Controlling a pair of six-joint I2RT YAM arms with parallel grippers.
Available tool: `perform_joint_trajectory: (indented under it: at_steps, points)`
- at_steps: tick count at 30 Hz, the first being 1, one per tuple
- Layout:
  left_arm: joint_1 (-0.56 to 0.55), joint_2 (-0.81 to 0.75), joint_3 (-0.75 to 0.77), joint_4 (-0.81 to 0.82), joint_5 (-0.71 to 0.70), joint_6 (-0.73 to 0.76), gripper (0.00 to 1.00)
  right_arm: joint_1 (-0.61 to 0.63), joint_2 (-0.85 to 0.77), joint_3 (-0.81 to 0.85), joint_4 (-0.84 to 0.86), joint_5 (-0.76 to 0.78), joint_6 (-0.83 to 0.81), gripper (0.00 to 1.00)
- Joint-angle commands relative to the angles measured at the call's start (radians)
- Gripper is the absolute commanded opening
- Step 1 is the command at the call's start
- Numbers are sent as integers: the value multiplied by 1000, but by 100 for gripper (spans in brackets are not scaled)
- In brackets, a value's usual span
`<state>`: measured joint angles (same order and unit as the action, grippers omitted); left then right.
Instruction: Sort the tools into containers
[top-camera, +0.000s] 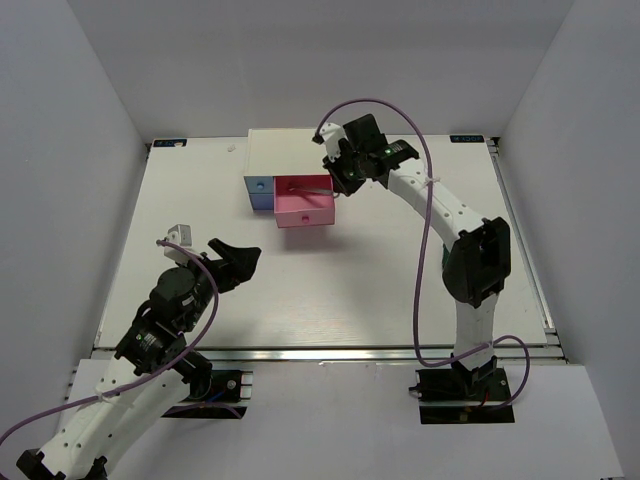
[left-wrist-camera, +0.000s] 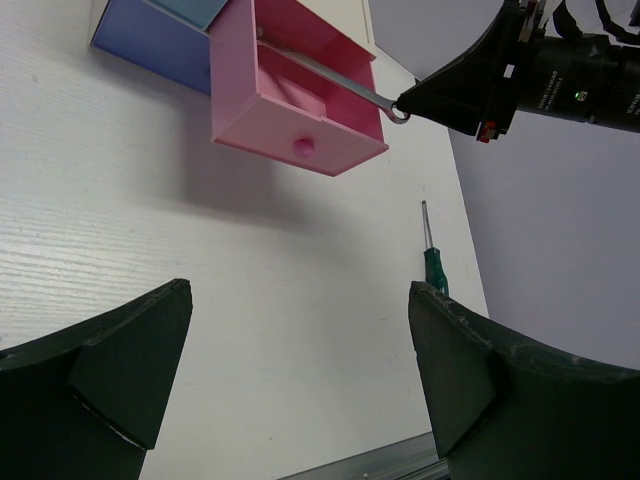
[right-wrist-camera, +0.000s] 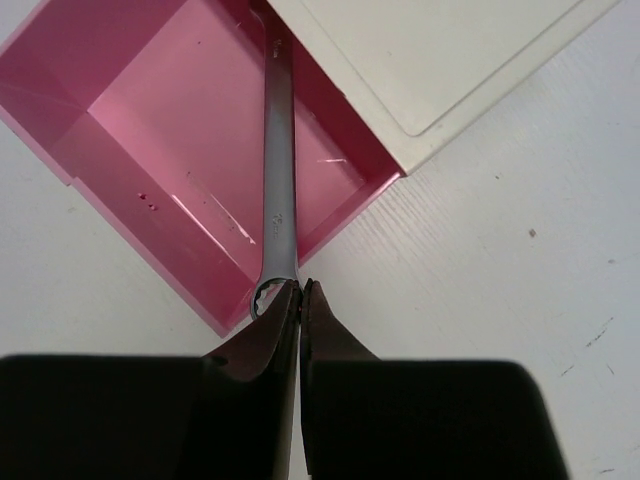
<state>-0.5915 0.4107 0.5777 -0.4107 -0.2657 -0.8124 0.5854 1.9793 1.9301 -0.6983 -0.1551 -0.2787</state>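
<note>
Right wrist view showed the right claw (right-wrist-camera: 298, 290) clamped on the silver wrench (right-wrist-camera: 278, 180), whose shaft ran straight ahead into the pink drawer (right-wrist-camera: 160, 120); the left claw (left-wrist-camera: 295, 300), farther off, stood apart.

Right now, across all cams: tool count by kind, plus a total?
Wrench: 1
Green-handled screwdriver: 1
Total: 2 tools in view
</note>
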Motion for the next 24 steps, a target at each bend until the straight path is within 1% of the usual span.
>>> perform_joint_trajectory:
  at_steps: [1,6,9,13,21,23,24]
  points:
    - [-2,2,-3,0,-7,1,98,-6,-85,-32,82,16,22,0]
    - [-2,2,-4,-2,-6,1,98,-2,-77,-46,94,-26,38,0]
    - [-2,0,-1,-7,-6,2,98,16,-60,-25,95,-14,55,0]
    - [-2,0,7,-16,-10,2,98,45,-43,-8,115,40,96,0]
    - [-2,-12,7,-28,-12,-2,98,59,-43,-19,103,-9,101,0]
    - [-2,-12,7,-25,-10,-2,98,60,-45,-23,103,-11,98,9]
    - [-2,-9,8,-25,-10,-2,98,62,-46,-28,105,-9,93,12]
